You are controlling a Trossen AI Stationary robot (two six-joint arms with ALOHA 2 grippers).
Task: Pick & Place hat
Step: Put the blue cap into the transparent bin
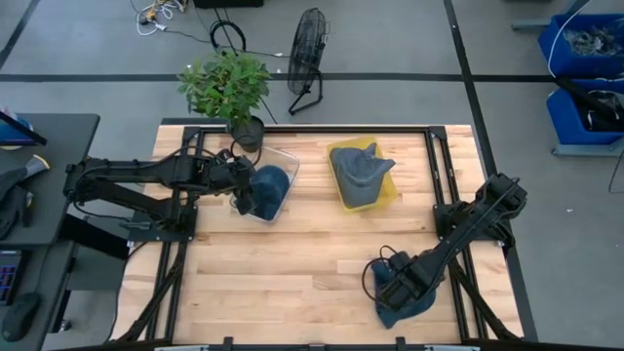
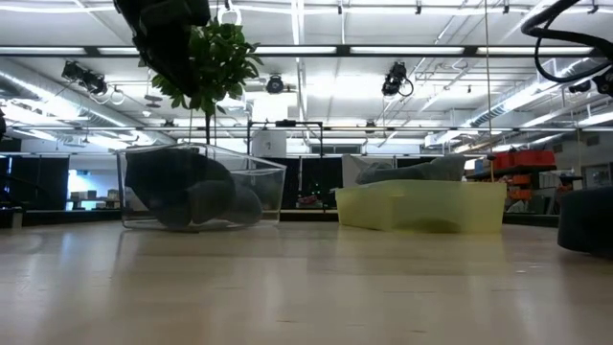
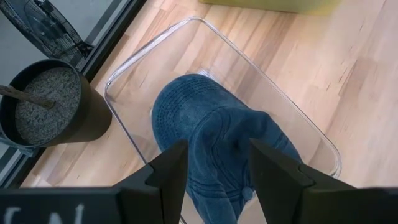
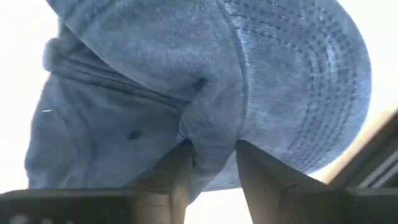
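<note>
Three hats show. A blue denim cap lies in a clear container. A grey hat sits in a yellow bin. A second blue cap is near the table's near edge. My left gripper hangs open above the cap in the clear container, touching nothing. My right gripper is closing on the second blue cap. My right gripper has a raised fold of the blue cap's cloth between its two fingers, where the crown meets the stitched brim. The fingers come from above, pointing down. The cap is not yet lifted clear of the table.
A potted plant stands at the table's far edge, just behind the clear container. A floor fan stands beyond the table. Bare wood lies between the bins and the near edge.
</note>
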